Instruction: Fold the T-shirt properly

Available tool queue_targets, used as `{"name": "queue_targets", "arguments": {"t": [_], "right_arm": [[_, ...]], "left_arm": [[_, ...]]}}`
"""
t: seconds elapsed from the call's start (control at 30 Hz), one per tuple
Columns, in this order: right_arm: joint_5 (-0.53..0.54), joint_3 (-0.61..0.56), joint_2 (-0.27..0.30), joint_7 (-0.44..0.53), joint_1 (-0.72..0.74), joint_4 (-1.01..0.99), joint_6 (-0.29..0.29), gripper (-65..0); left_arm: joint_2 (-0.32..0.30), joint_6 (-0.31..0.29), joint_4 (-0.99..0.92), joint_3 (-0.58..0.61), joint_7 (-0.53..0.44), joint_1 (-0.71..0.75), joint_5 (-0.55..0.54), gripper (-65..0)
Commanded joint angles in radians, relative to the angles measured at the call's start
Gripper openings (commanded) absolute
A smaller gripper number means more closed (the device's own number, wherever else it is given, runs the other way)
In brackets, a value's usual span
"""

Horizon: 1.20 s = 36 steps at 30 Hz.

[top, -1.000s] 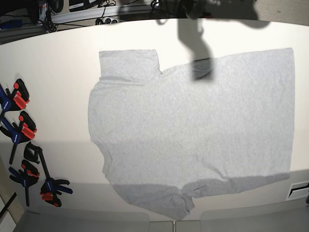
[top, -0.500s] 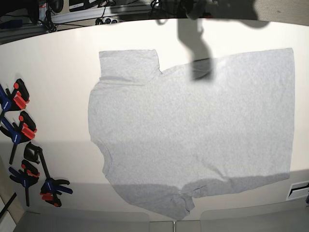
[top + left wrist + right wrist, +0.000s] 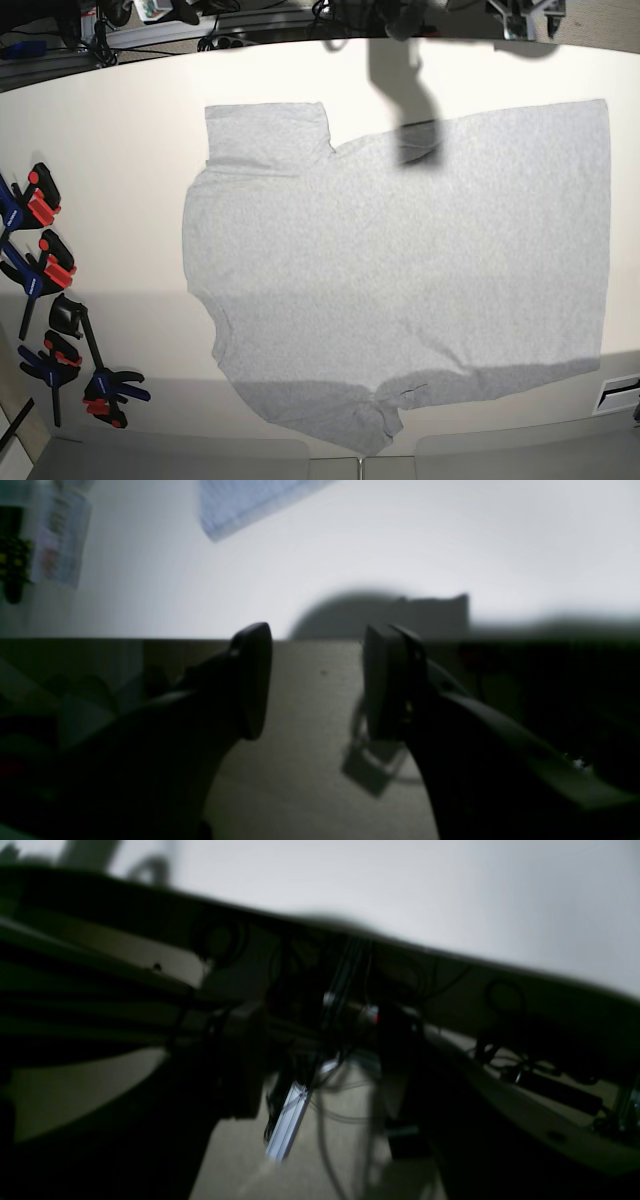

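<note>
Across the white table point(image 3: 120, 120) the T-shirt point(image 3: 400, 280) lay spread flat, sleeves toward the clamps point(image 3: 50, 330) at one edge. Both the left gripper point(image 3: 317, 680) and the right gripper point(image 3: 320, 1065) stood partly open, holding nothing, off the cloth. Folding had not begun; a clean first fold probably called for pinching matching corners together and lifting evenly.

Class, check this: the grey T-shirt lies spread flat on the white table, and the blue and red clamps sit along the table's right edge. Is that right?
Not quite. The T-shirt lies spread flat on the white table, but the clamps sit along its left edge, as the base view shows.
</note>
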Motion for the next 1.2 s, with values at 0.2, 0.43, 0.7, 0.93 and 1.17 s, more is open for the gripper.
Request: {"name": "queue_targets", "arguments": {"t": [0.2, 0.43, 0.7, 0.93, 1.17], "right_arm": [[0.174, 0.005, 0.005, -0.236, 0.001, 0.165, 0.012, -32.5], [0.217, 0.004, 0.005, -0.559, 0.090, 0.334, 0.012, -32.5], [0.209, 0.004, 0.006, -0.879, 0.195, 0.581, 0.012, -32.5], [0.161, 0.004, 0.006, -0.812, 0.241, 0.587, 0.012, -32.5], [0.205, 0.003, 0.006, -0.742, 0.285, 0.587, 0.012, -32.5]], "left_arm": [[-0.003, -0.008, 0.129, 0.000, 0.100, 0.016, 0.018, -37.4], [-0.003, -0.259, 0.133, 0.000, 0.182, 0.005, 0.098, -37.4], [-0.010, -0.326, 0.134, 0.000, 0.248, 0.006, 0.265, -37.3], [-0.076, -0.322, 0.134, 0.001, 0.194, -0.020, 0.399, -37.3], [-0.193, -0.323, 0.133, 0.001, 0.176, -0.181, 0.257, -37.3]]}}
